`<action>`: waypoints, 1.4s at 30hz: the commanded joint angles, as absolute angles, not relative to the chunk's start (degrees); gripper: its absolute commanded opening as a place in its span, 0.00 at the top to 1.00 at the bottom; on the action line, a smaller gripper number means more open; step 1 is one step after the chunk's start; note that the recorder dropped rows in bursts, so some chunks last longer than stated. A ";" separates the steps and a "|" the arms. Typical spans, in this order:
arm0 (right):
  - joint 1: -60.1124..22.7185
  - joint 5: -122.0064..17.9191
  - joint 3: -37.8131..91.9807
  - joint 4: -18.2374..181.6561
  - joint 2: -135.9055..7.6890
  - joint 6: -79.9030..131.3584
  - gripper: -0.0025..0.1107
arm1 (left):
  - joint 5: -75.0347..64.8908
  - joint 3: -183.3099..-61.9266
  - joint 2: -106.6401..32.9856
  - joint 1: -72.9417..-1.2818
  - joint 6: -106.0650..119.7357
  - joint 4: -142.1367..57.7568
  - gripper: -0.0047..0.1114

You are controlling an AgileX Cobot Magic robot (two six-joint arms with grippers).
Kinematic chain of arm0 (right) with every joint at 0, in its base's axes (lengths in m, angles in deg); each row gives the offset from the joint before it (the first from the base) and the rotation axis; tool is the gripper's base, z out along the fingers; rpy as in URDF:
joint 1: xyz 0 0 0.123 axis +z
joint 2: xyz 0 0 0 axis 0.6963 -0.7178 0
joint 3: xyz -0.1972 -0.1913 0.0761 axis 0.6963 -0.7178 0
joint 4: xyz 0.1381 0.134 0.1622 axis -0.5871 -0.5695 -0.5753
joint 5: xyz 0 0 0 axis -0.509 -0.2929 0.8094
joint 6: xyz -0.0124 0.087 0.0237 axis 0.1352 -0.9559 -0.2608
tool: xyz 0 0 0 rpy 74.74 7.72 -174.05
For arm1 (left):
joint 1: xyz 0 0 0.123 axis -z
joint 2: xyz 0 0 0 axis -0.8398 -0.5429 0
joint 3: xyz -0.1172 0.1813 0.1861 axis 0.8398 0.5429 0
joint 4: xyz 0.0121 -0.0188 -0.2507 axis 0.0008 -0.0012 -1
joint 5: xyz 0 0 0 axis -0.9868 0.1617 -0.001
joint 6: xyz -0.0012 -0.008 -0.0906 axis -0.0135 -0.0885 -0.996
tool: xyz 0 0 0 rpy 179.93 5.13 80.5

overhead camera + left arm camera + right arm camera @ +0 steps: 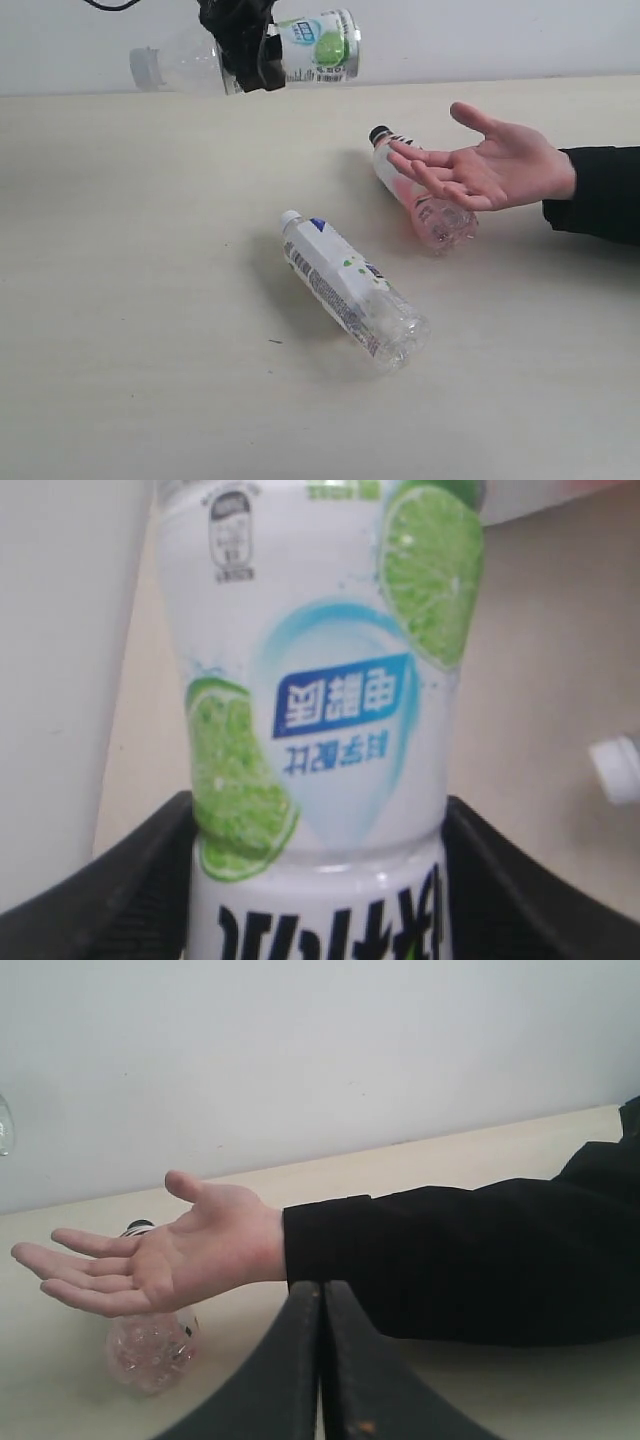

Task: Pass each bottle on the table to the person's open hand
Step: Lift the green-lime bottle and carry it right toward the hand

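My left gripper (247, 48) hangs above the far side of the table (120, 300), shut on a clear bottle with a lime-printed label (318, 46) that it holds sideways. In the left wrist view the black fingers (120, 880) press both sides of this bottle (320, 710). The person's open hand (490, 160) hovers palm up at the right. Under it lies a pink-tinted, black-capped bottle (425, 205). A white-labelled bottle (350, 290) lies in the middle of the table. My right gripper (320, 1360) is shut on nothing, pointing towards the person's black sleeve (450, 1260).
A white wall (500, 35) runs behind the table's far edge. The person's forearm (600, 190) reaches in from the right. From the right wrist the hand (160, 1250) floats over the pink bottle (150, 1350). A white cap (615, 768) shows on the tabletop in the left wrist view.
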State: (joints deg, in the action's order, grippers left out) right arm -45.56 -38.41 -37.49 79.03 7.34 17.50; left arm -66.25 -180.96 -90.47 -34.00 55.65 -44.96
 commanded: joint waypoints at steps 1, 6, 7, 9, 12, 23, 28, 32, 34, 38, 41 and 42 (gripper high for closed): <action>-45.47 -38.49 -37.81 79.00 7.69 17.44 0.97 | -75.03 -181.19 -87.91 -29.84 59.37 -44.45 0.96; -45.47 -38.49 -37.81 79.00 7.69 17.44 0.97 | -75.03 -180.92 -87.76 -23.51 58.84 -36.46 0.96; -45.47 -38.49 -37.81 79.00 7.69 17.44 0.97 | -75.03 -180.92 -87.76 -22.13 58.47 -35.05 0.96; -45.47 -38.49 -37.81 79.00 7.69 17.44 0.97 | -75.03 -180.92 -87.76 -18.26 58.47 -30.44 0.96; -45.47 -38.49 -37.81 79.00 7.69 17.44 0.97 | -75.03 -180.92 -87.76 -14.57 59.16 -26.69 0.96; -45.47 -38.49 -37.81 78.87 7.69 17.44 0.97 | -69.12 -180.92 -88.46 -4.33 78.90 -26.11 0.96; -45.47 -38.49 -37.81 78.87 7.69 17.44 0.97 | -64.38 -180.92 -91.19 -3.80 85.39 -26.22 0.96; -45.47 -38.27 -37.81 78.89 7.69 17.44 0.97 | -58.53 -180.92 -92.48 -3.80 86.61 -26.72 0.96; -45.47 -38.27 -37.81 78.89 7.69 17.44 0.97 | -56.45 -180.92 -93.26 -3.77 88.31 -27.95 0.96; -45.47 -38.27 -37.81 78.89 7.69 17.44 0.97 | -54.65 -180.92 -95.28 -3.77 89.37 -28.09 0.96; -45.47 -38.27 -37.81 78.89 7.69 17.44 0.97 | -54.01 -180.92 -96.65 -4.32 89.37 -27.98 0.96; -45.47 -38.27 -37.81 78.89 7.69 17.44 0.97 | -53.92 -180.92 -97.22 -4.63 89.37 -27.98 0.96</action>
State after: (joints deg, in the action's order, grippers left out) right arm -45.56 -38.20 -37.49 78.91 7.34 17.50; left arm -55.19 -180.96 -96.29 -3.97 89.28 -27.60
